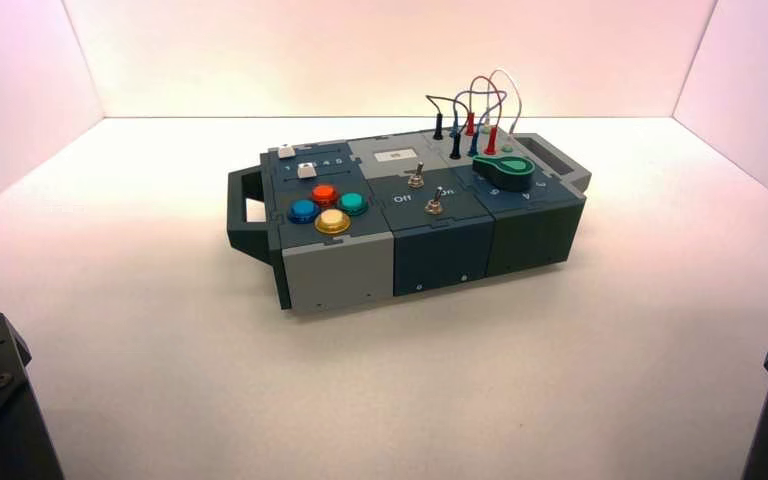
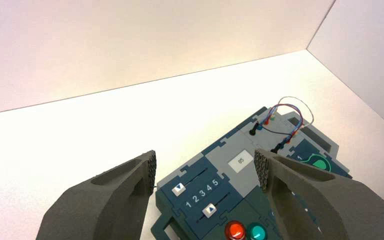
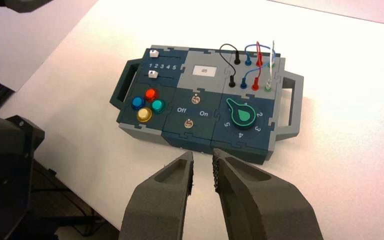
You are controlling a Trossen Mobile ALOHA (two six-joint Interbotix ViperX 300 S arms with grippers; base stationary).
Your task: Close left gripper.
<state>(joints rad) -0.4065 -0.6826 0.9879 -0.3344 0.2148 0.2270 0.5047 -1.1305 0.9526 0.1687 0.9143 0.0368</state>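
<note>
From above, the box is sitting mid-table, turned slightly, while both arms are waiting at the near corners. In the left wrist view, the left gripper is hovering short of the box's slider end, its fingers gaping wide, holding nothing. In the right wrist view, the right gripper is hanging near the box's front edge, jaws nearly together, empty.
</note>
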